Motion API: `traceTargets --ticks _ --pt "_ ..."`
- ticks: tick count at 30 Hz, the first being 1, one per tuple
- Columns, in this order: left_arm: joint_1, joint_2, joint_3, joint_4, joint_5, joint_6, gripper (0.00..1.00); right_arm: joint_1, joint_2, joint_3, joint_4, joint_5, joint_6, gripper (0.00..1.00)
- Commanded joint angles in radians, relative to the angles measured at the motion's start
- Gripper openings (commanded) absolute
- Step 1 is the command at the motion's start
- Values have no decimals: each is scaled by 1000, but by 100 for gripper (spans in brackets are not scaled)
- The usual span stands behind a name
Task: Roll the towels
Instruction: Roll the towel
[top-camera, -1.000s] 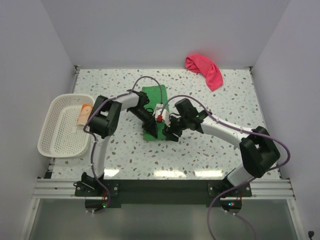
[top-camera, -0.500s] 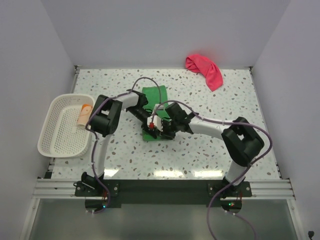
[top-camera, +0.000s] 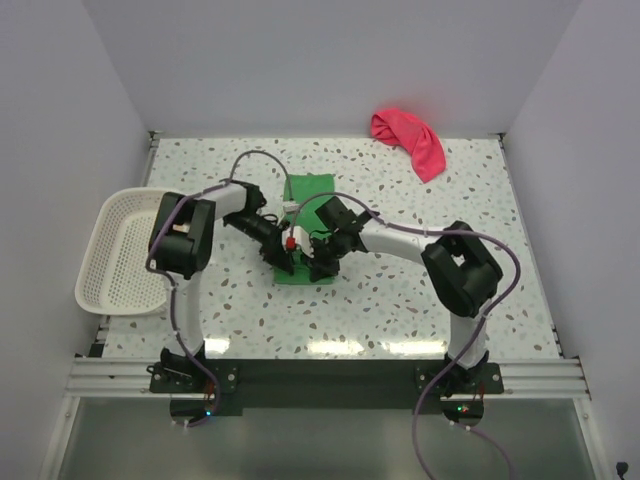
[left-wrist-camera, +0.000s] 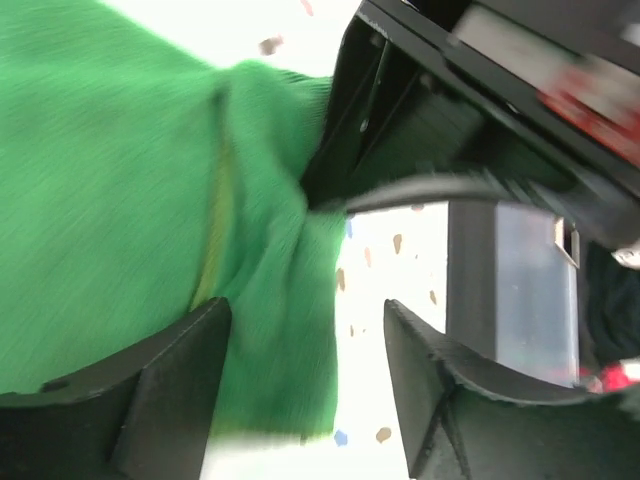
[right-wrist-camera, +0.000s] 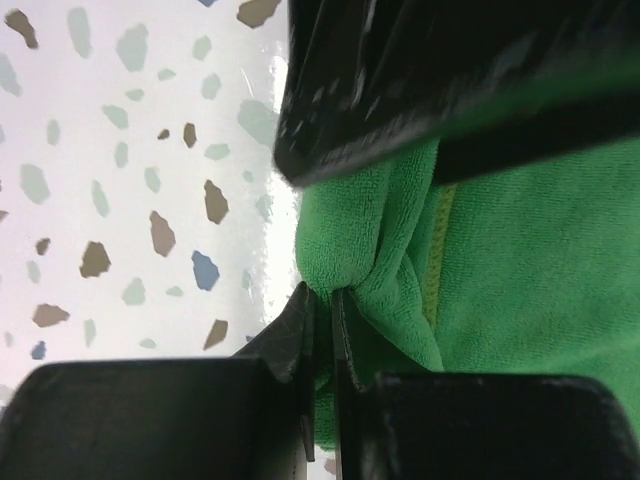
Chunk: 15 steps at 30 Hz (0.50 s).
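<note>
A bright green towel (top-camera: 311, 191) lies in the middle of the table, and both grippers meet over its near end. My right gripper (right-wrist-camera: 324, 304) is shut on a pinched fold at the edge of the green towel (right-wrist-camera: 520, 260); from above it (top-camera: 319, 266) sits on the towel's near part. My left gripper (left-wrist-camera: 306, 385) is open, with the edge of the green towel (left-wrist-camera: 110, 200) lying loose between its fingers (left-wrist-camera: 170, 390). From above, the left gripper (top-camera: 287, 261) is just left of the right one. A pink-red towel (top-camera: 409, 139) lies crumpled at the far right by the back wall.
A white mesh basket (top-camera: 112, 262) stands at the table's left edge, partly under my left arm's elbow (top-camera: 178, 236). The right gripper's black body (left-wrist-camera: 470, 130) fills the upper right of the left wrist view. White walls enclose the speckled table (top-camera: 400, 300).
My left gripper has opened and let go of the green towel. The right gripper moved left to the towel's near end and shut on a fold. Both arms shifted left.
</note>
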Motion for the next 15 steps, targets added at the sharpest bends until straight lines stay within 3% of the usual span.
traceTargets --ticks 1,7,11,15 --pt "112 -119 -49 111 -53 -14 69 4 49 40 -95 -110 76 0" --pt "249 -246 -71 154 -4 -41 70 -10 132 85 -106 -212 156 0" --pt "306 -361 -140 218 -39 -53 67 -39 215 167 -199 -330 179 0" --pt "310 -610 -360 373 -155 -47 66 -55 337 302 -376 -454 129 0"
